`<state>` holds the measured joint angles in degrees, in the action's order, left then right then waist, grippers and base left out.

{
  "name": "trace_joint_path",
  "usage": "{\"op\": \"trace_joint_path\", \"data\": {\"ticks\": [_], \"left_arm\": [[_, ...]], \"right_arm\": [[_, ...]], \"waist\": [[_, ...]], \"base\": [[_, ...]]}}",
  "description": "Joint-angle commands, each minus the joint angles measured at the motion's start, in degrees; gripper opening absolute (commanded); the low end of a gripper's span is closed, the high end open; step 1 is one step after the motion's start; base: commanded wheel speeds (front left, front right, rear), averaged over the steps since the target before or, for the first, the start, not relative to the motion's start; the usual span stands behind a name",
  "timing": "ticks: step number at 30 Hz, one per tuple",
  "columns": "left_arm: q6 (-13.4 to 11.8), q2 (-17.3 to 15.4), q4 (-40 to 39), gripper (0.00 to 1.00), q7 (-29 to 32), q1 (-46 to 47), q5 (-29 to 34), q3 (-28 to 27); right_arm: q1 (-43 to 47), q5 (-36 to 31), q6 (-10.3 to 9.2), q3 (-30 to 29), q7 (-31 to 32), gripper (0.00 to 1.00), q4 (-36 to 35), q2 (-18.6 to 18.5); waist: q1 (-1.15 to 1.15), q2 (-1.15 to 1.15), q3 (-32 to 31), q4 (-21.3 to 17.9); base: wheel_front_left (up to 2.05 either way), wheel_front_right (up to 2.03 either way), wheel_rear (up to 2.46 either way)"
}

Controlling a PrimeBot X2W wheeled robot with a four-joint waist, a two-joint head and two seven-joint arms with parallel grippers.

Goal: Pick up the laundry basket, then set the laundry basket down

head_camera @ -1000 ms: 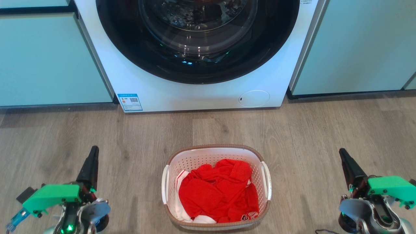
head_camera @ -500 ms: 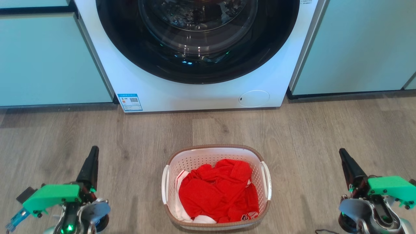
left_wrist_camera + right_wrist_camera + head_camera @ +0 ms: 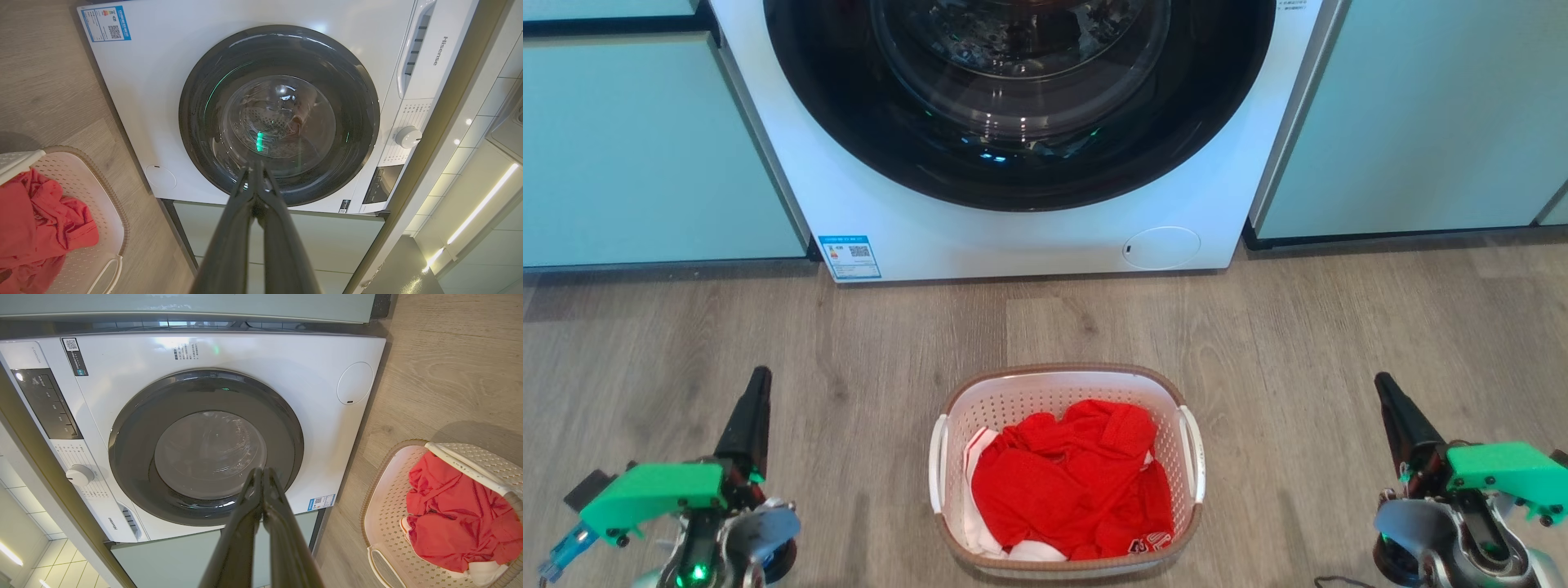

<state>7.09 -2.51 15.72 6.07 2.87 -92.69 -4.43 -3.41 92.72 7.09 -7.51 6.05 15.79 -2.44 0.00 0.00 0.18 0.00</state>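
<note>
The laundry basket [image 3: 1062, 381] stands on the wood floor at the bottom centre of the head view, white and perforated with a brown rim and a white handle on each side. Red clothing [image 3: 1070, 482] fills it. My left gripper [image 3: 760, 374] hovers well to the basket's left, shut with nothing in it. My right gripper [image 3: 1382, 380] hovers well to its right, shut and empty too. The left wrist view shows the basket [image 3: 102, 212] at lower left beyond my shut left gripper [image 3: 256, 167]. The right wrist view has the basket [image 3: 382, 514] at lower right, past my shut right gripper [image 3: 260, 471].
A white front-loading washing machine [image 3: 1029, 237] with a dark round door stands behind the basket. Pale green cabinet fronts [image 3: 645, 147] flank it on both sides. Open wood floor [image 3: 866, 343] lies between the machine, the basket and both grippers.
</note>
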Motion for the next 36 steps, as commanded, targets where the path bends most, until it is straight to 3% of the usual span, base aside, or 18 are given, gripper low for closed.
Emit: {"op": "trace_joint_path", "data": {"ticks": [1, 10, 11, 15, 25, 36], "left_arm": [[0.4, -0.4, -1.7, 0.00, 0.4, 3.3, 0.5, -2.1], [0.4, -0.4, -1.7, 0.00, 0.4, 3.3, 0.5, -2.1], [-0.1, 0.0, 0.2, 1.00, 0.0, 0.0, 0.0, 0.0], [-0.1, 0.3, 2.8, 1.00, -0.2, -1.9, 0.1, 0.3], [0.0, 0.2, 1.3, 1.00, -1.9, -1.9, 1.3, 1.0], [-0.8, 0.2, -1.4, 1.00, -3.7, -1.4, 8.3, 1.3]], "right_arm": [[-2.8, -0.5, 0.40, 1.0, 0.4, 0.00, -1.8, -0.4], [-2.8, -0.5, 0.40, 1.0, 0.4, 0.00, -1.8, -0.4], [0.0, 0.0, 0.00, 0.0, 0.0, 1.00, 0.2, 0.0], [1.5, 0.0, -0.01, 0.4, -0.2, 1.00, 2.9, 0.3], [1.5, -1.9, 0.02, 1.4, -1.9, 1.00, 2.1, 0.2], [1.4, -8.7, 0.06, 1.7, -3.8, 1.00, 0.3, 0.2]], "waist": [[0.00, 0.00, 0.0, 0.0], [0.00, 0.00, 0.0, 0.0], [0.00, 0.00, 0.0, 0.0], [0.00, 0.00, 0.0, 0.0], [0.00, 0.00, 0.0, 0.0], [0.00, 0.00, 0.1, 0.0]], "base": [[0.00, 0.00, 0.00], [0.00, 0.00, 0.00], [0.00, 0.00, 0.00], [0.00, 0.00, 0.00], [0.00, 0.00, 0.00], [0.00, 0.00, 0.00]]}}
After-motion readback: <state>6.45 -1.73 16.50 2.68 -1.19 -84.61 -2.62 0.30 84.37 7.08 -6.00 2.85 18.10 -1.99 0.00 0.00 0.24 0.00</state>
